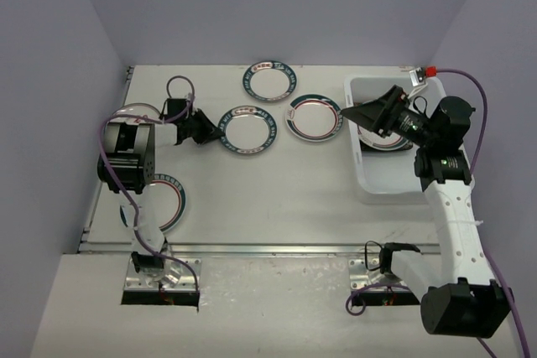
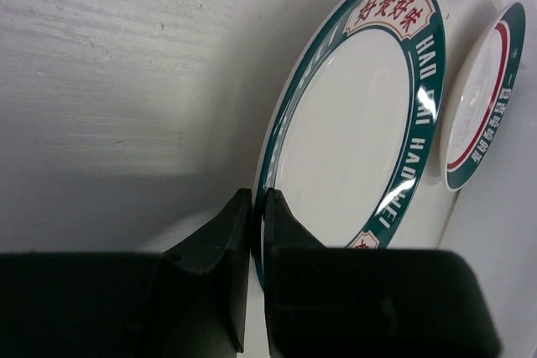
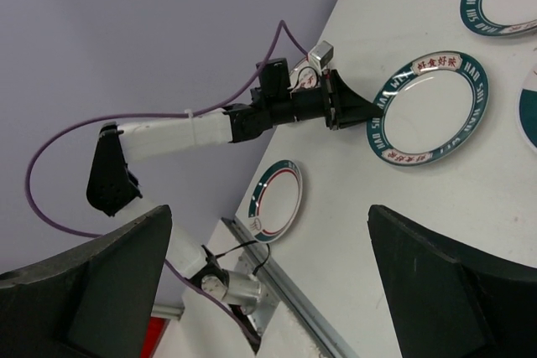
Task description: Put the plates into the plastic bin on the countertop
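Left arm: elbow folded up near its base, forearm reaching out low and nearly level over the countertop (image 1: 277, 199). Left gripper (image 1: 215, 129) is clenched on the near-left rim of the centre plate (image 1: 246, 130). In the wrist view the two fingers (image 2: 220, 249) stand almost together with the teal rim pinched between them. The plate body extends straight ahead of the jaws. Second plate (image 1: 315, 116) lies just beyond it, a third plate (image 1: 270, 80) ahead and off to one side, and a fourth plate (image 1: 174, 205) behind the jaws, under the elbow.

Right arm: raised, wrist bent towards the table's middle. Right gripper (image 1: 351, 111) has its jaws spread wide, grasping nothing. The plastic bin (image 1: 367, 180) sits directly below the jaws. A dish (image 1: 379, 143) lies inside it, mostly hidden by the arm.
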Tool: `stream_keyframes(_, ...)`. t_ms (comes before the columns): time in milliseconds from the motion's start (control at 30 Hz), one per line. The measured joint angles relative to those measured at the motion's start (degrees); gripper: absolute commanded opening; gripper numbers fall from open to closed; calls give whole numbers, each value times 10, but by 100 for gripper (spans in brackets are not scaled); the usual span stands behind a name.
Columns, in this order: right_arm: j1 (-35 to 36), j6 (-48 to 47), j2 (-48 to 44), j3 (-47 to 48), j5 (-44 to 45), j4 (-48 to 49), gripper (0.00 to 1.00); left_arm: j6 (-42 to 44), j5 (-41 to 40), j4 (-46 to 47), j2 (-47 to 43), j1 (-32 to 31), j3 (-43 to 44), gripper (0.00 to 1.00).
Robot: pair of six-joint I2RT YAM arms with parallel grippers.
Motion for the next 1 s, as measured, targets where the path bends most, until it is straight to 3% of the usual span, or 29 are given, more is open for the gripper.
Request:
stream_keyframes(133,0,2,30,20,-2,-16,99,-3,20,22,-38,5,-44,0)
stream_keyframes(267,7,-18,87,53,-19,-65,99,-19,75,41,-134,8,-113,0)
stream_keyframes(433,71,-124,200,150,13,-197,99,-59,178,89,-262,-3,-174,0)
stream_keyframes(600,130,-172,260,161,37,-244,97,-86,251,105,-366,-47,-190,0)
stream_keyframes(667,144,-175,274,156,45,-244,77,-94,273,104,-383,-67,-190,0)
stream_keyframes(767,164,-178,290,152,54,-240,11,-109,294,98,-389,-86,-190,0)
stream_keyframes(800,170,-180,294,150,55,-237,1,-114,297,95,-389,-89,-190,0)
stream_keyframes(833,175,-177,295,147,52,-229,0,-119,297,89,-389,-90,-189,3)
stream_keyframes(900,184,-180,294,141,53,-218,0,-123,292,68,-389,-91,-183,24)
stream_keyframes(933,185,-179,293,136,53,-211,0,-124,291,53,-388,-91,-178,40)
stream_keyframes(1000,185,-176,292,127,58,-200,0,-121,287,30,-388,-90,-163,99)
